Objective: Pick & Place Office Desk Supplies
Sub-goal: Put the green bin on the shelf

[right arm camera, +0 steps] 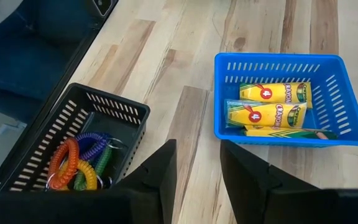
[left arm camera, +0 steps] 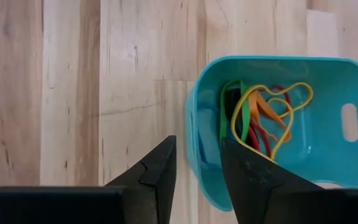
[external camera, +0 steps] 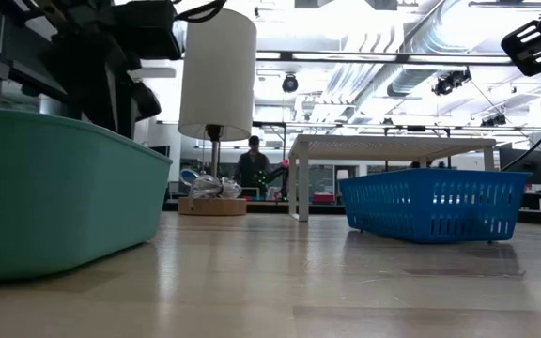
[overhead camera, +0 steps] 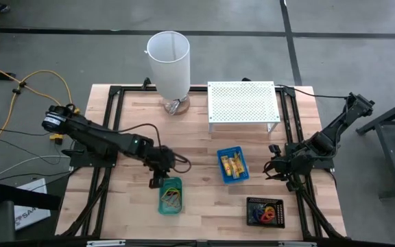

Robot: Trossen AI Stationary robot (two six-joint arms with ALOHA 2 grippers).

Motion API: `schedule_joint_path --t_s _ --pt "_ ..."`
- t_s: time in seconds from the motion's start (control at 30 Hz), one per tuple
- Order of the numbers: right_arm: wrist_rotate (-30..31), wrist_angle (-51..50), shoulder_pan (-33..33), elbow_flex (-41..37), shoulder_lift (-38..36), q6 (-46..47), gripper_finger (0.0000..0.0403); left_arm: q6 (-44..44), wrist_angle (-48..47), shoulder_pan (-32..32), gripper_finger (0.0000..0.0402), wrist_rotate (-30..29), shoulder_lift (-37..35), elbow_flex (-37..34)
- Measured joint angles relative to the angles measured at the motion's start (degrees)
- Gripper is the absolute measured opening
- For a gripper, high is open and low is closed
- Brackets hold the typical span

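Left gripper [left arm camera: 197,180] jaws parted, empty, straddling green tray [left arm camera: 194,134] wall, bands [left arm camera: 260,115] inside; right gripper [right arm camera: 197,180] parted, empty, waiting.

Even overhead light; soft shadows on the table [overhead camera: 204,151]. Low view — ceiling lights [external camera: 364,19] glare white, near green tray [external camera: 54,188] blurred.

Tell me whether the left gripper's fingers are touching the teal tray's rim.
Cannot tell. In the left wrist view the left gripper straddles the teal tray's rim, one of its fingers outside, the other over the inside, but neither contact nor gap shows plainly.
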Motion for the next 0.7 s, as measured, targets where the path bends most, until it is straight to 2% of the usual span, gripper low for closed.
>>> schedule_joint_path --t_s 0.53,0.7 --pt "0.0 0.37 -0.01 0.0 0.0 -0.02 0.0111 -2.89 0.41 -0.81 0.0119 -1.01 3.65 -0.04" --pt "-0.02 0.48 0.01 0.0 0.0 -0.02 0.0111 -4.03 1.42 -1.13 0.0119 0.32 5.2 -0.04"
